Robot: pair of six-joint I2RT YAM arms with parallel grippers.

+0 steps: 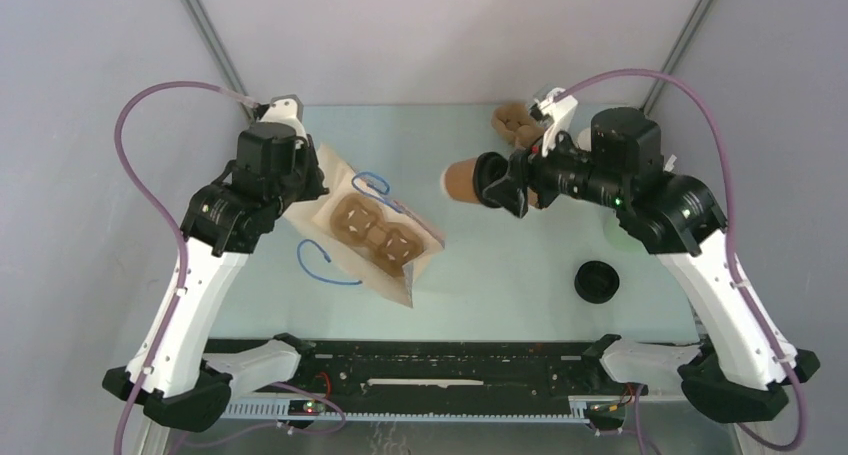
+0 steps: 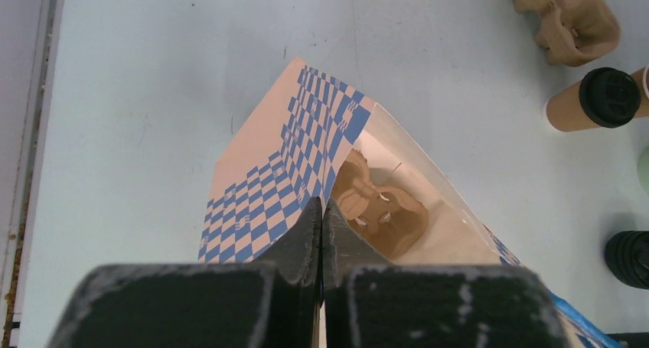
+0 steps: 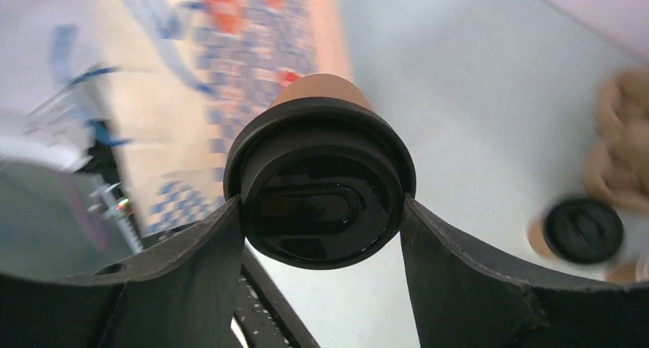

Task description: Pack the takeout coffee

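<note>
Now the right gripper [image 1: 503,182], clamped on the lid end of one takeout coffee cup [image 1: 458,180], holds it sideways just right of the paper bag [image 1: 335,180], whose far-left edge the left gripper [image 1: 306,171] pinches shut. Next, I judge, the cup needs turning upright and lowering into the cup carrier [image 1: 372,230] inside the bag, where the blue handles [image 1: 372,183] could snag. The second lidded cup [image 1: 597,280] stands by a spare carrier [image 1: 515,125] that lies far.

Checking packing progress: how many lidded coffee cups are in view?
2: one cup in the right gripper, held sideways; the other cup standing on the table near the right arm.
</note>
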